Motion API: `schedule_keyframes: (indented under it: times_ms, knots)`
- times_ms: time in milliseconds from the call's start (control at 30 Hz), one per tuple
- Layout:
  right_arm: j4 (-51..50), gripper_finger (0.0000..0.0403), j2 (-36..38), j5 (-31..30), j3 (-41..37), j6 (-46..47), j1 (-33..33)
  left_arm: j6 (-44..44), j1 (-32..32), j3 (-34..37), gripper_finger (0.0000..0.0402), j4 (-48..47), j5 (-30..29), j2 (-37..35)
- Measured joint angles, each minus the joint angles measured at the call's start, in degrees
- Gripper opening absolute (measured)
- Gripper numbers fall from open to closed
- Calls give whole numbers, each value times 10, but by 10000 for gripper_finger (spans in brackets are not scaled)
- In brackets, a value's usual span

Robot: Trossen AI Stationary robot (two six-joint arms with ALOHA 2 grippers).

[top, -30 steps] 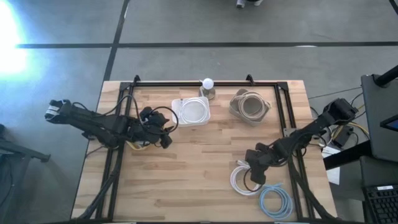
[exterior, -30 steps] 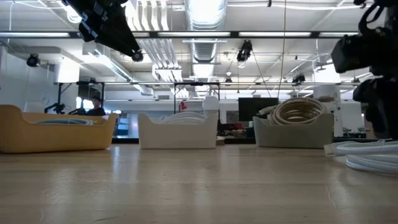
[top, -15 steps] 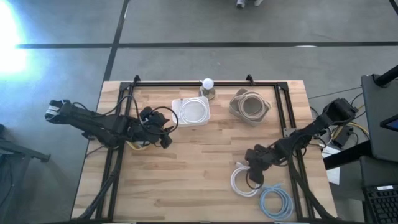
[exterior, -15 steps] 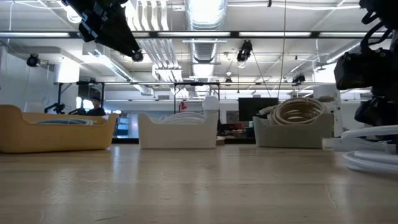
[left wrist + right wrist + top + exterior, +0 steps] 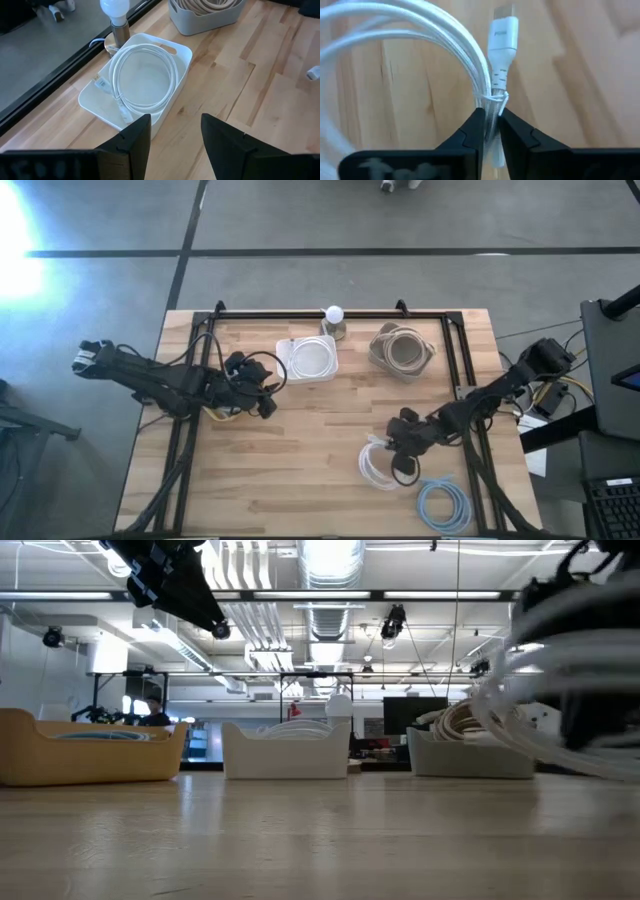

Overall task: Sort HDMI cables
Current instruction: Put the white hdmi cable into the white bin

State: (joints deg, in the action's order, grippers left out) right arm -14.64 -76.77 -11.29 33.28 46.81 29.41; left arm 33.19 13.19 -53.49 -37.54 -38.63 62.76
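My right tool (image 5: pixel 490 125) is clamped on a white cable (image 5: pixel 445 40), its two fingers pinching the bundle right at the thin tie, just below the white plug (image 5: pixel 501 37). From above, that tool (image 5: pixel 403 438) sits at the right near part of the counter (image 5: pixel 320 470), with the white coil (image 5: pixel 375 465) hanging off its near-left side. In the level view the coil (image 5: pixel 560 660) is raised clear of the wood, tilted. A light blue cable (image 5: pixel 443 505) lies flat on the counter nearer and to the right of the tool, apart from it.

My left tool (image 5: pixel 172 135) hangs over the left middle of the counter with its fingers spread apart and nothing between them. Ahead of it is the white bin (image 5: pixel 182 55) with another white cable (image 5: pixel 145 75) coiled inside, a light bulb (image 5: pixel 115 7) just beyond, and a grey bin (image 5: pixel 200 20) of beige cables (image 5: pixel 403 348) farther right. A yellow bin (image 5: pixel 90 755) stands at the left.
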Motion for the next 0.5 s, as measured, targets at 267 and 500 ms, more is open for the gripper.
schedule_keyframes:
  times_ms: [267,500]
  knots:
    - [0,24,0,-171,67,-123,-50,-3,0,0,179,0,-2,0]
    - [37,19,0,-342,136,-290,-127,-15,0,0,179,0,-4,0]
